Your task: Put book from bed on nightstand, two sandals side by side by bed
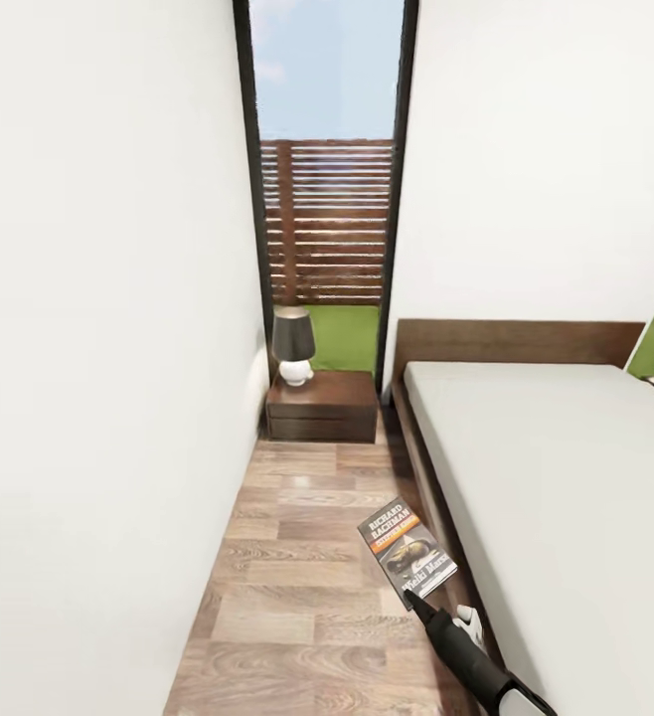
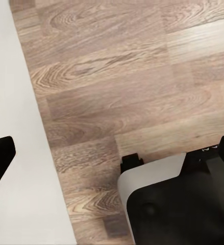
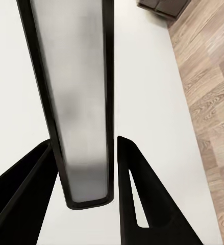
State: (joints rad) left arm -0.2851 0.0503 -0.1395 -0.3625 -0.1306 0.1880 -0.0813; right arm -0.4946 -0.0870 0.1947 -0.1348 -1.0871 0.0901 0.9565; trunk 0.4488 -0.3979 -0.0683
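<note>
The book (image 1: pixel 408 550) is held up over the wood-plank floor (image 1: pixel 287 597), in the aisle beside the bed (image 1: pixel 566 497). The right gripper (image 1: pixel 416 597) has it by the lower edge; in the right wrist view its two dark fingers (image 3: pixel 137 204) stand on both sides of the thin book (image 3: pixel 81 102), closed on it. Ahead, the nightstand (image 1: pixel 324 406) stands against the wall with a lamp (image 1: pixel 293 344) on top. For the left gripper (image 2: pixel 112 153) I cannot tell the opening.
</note>
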